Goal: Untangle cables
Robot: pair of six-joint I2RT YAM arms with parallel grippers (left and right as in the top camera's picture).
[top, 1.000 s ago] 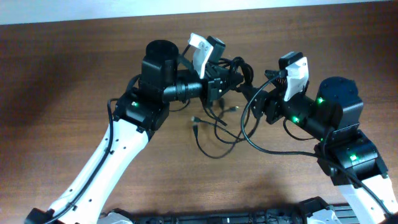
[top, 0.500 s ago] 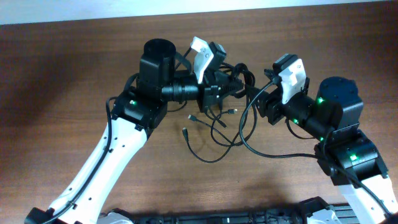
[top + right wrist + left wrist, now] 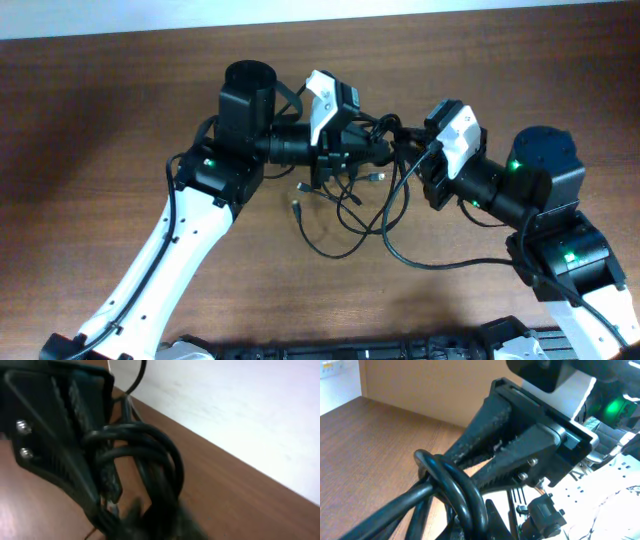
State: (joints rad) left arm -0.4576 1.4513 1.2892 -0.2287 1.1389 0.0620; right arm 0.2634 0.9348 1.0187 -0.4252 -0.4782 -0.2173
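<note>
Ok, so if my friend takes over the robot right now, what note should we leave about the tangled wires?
The left pincer is shut on the thin black cables, with a loop wrapped at its tips.
The right pincer is shut, apparently on the same bunch; that view is blurred.
The knot sits between both pincers. Loose loops and small plug ends lie on the brown wooden table below.
Done: both sides gripped.
To do: pull the knot apart; nothing looks untangled yet.

Overhead looks down — both wrist views hug the cables (image 3: 463,488).
</note>
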